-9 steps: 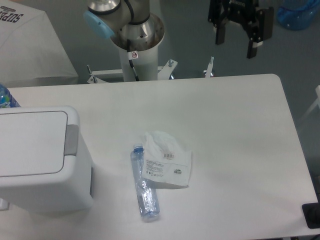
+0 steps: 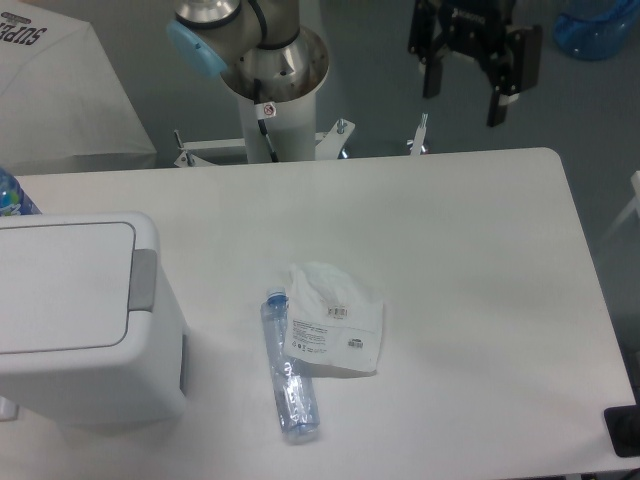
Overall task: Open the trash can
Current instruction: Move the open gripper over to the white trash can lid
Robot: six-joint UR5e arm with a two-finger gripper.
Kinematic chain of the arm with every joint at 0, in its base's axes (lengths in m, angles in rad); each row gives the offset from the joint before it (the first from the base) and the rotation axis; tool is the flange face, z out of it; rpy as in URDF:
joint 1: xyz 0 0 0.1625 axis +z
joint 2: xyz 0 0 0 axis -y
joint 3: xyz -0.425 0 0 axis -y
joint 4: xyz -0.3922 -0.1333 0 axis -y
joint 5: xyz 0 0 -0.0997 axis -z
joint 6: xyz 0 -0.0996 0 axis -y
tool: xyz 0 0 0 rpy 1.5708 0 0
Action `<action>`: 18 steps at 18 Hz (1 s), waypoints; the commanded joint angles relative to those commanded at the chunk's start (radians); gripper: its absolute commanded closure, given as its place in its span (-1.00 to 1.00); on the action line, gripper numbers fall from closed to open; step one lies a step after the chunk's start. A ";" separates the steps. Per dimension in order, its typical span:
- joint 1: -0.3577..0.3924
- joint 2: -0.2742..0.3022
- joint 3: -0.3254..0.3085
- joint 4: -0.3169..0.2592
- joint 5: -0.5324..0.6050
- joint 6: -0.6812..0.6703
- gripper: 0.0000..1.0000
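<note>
The claw (image 2: 463,97) – fingers apart, holding nothing – hangs at one o'clock beyond the table (image 2: 480,260), while the trash can (image 2: 85,320) sits at nine o'clock, lid shut – so opening hasn't begun

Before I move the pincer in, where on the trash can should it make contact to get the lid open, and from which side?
Go for the grey push-button tab on the right edge of the trash can, beside the flat lid, which lies shut. The tab faces right, so coming in from the right looks best. The pincer hangs open beyond the table's far edge, so it must travel left and toward the camera first.
</note>
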 joint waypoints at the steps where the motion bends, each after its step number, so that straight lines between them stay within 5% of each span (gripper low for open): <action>1: -0.025 -0.009 0.000 0.028 -0.011 -0.071 -1.00; 9: -0.204 -0.095 0.000 0.241 -0.037 -0.652 -1.00; 18: -0.327 -0.114 -0.052 0.256 -0.058 -0.964 -1.00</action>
